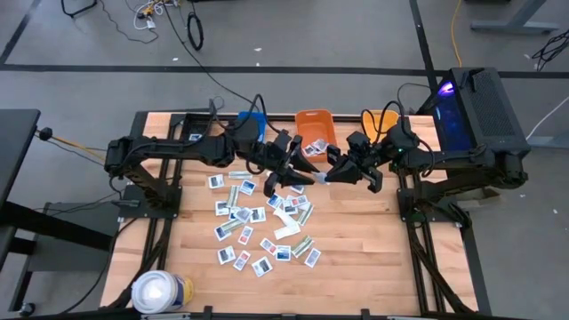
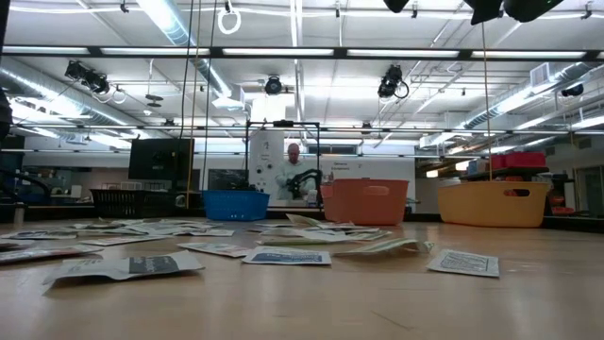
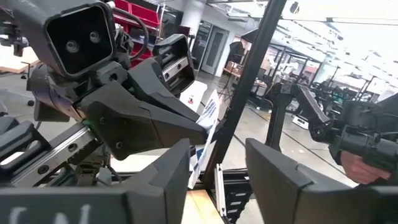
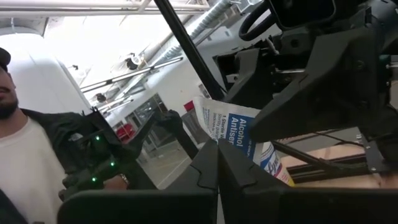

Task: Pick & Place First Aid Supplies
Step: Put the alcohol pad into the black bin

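Observation:
A white packet with blue print (image 4: 231,126) hangs in the air over the middle of the table, with my right gripper (image 4: 217,154) shut on it. My left gripper (image 3: 217,158) faces it from the table's left and is open. Its two fingers stand on either side of the packet's free end (image 3: 207,118). In the high view both grippers meet near the orange bin, left gripper (image 1: 298,174) and right gripper (image 1: 329,175). Several more packets (image 1: 258,222) lie flat on the wooden table. My right gripper pinches the packet's near end (image 4: 241,148) between its two shut fingers. The fingers come roughly level from the table's right side. The packet sticks out beyond the fingertips toward my left gripper, lifted clear of the table. Whether my left gripper's fingers touch the packet I cannot tell.
A blue bin (image 1: 252,120), an orange bin (image 1: 315,124) and a yellow bin (image 1: 380,120) stand along the far edge. A large white tub (image 1: 160,292) stands at the near left corner. A person (image 4: 25,143) sits beyond the table.

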